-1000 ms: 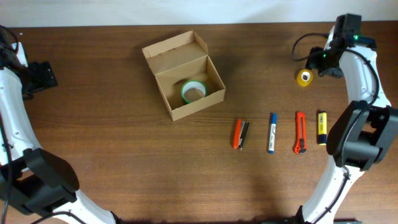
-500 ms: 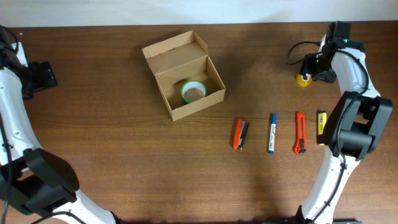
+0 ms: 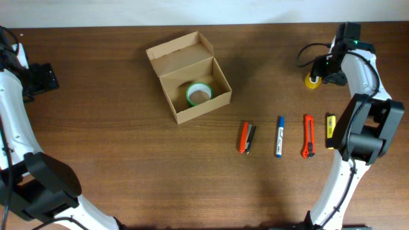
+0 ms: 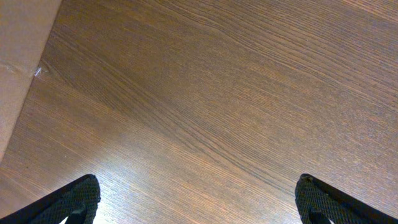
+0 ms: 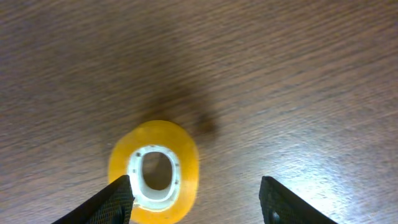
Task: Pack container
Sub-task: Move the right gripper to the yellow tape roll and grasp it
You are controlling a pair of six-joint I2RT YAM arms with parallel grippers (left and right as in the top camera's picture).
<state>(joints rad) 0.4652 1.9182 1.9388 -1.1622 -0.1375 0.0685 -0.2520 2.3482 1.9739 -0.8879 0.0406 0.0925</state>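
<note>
The container (image 3: 203,107) is sitting open on the wooden table (image 3: 115,160), left of centre toward the far edge, with its flap lid standing up at the back. It's plain cardboard, so I'm reading it as light, and its thin walls would likely buckle under a hard squeeze. The safest hold looks like pinching one wall at the rim, or steadying it from outside. The hinged flap is probably too floppy to lift by. A green tape roll (image 3: 199,94) is lying flat inside it.

Well apart on the right, the right gripper (image 3: 324,68) is hovering over a yellow tape roll (image 3: 312,80). That roll looks light and rigid with slick sides, so gripping across its outer rim seems best.

The right wrist view is giving the detail here. The jaws of the right gripper (image 5: 196,200) are spread wide. The yellow tape roll (image 5: 154,172) is lying flat between them, off-centre, with one fingertip right at its edge. The overhead can't resolve that.

The left gripper (image 3: 41,78) is waiting out at the far left edge. Its wrist view shows the left gripper (image 4: 198,200) with fingers parted over bare wood, holding nothing.

Only the overhead is showing the blue marker (image 3: 279,136), the orange box cutter (image 3: 308,145) and the yellow highlighter (image 3: 330,131) lined up right of centre, about midway between front and back.
</note>
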